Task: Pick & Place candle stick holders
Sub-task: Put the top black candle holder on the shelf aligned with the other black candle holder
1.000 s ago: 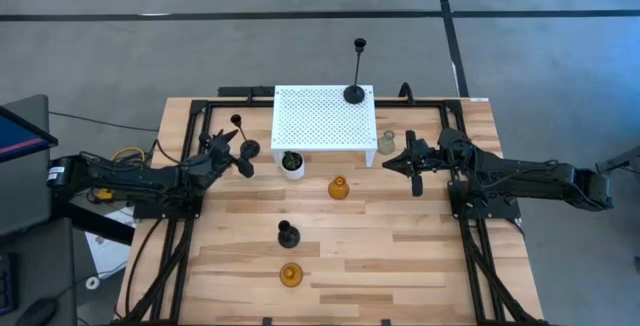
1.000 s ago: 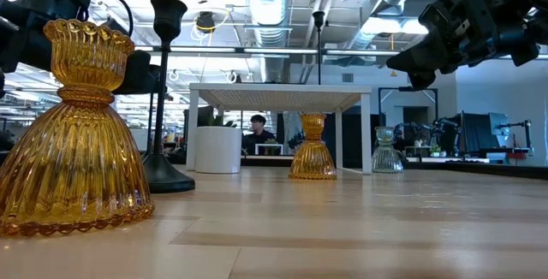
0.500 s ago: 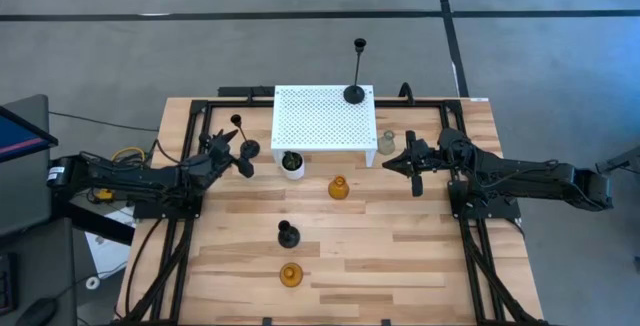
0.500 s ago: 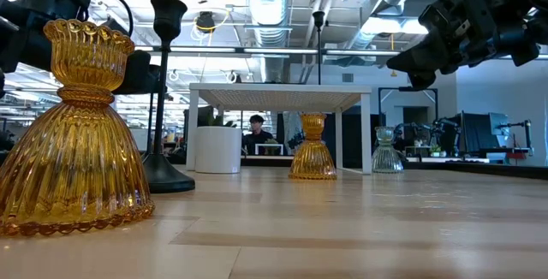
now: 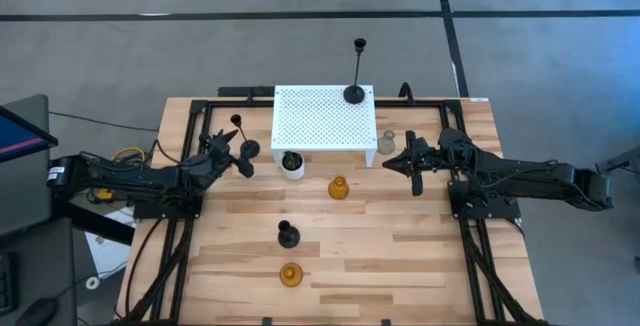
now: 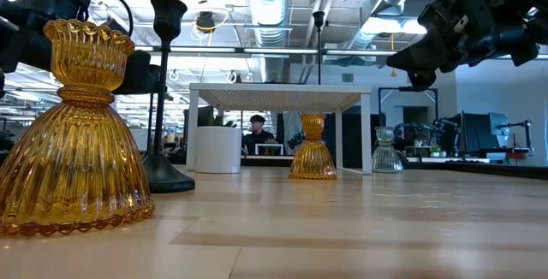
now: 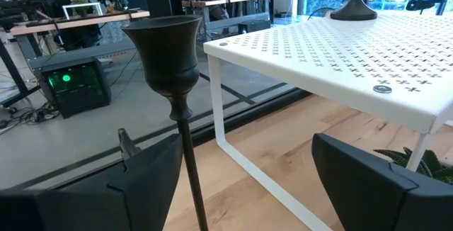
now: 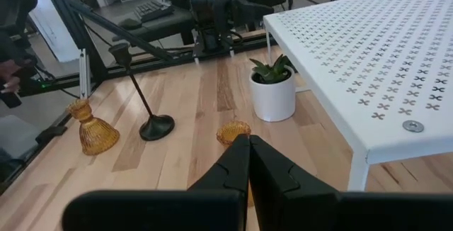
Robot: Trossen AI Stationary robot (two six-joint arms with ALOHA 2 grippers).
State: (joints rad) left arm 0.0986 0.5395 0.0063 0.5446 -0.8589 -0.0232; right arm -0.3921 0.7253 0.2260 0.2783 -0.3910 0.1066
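The left gripper [image 7: 241,181] is wide open around the thin stem of a black candle holder [image 7: 170,68], beside the white shelf [image 5: 322,116]. It looks tippy (top-heavy), so grab low. The right gripper [image 8: 248,156] hangs shut.

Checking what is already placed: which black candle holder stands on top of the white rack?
The tallest black candle holder, standing at the white rack's back right corner. The other two black ones stand on the wooden table: one at the left gripper, one short near the front.
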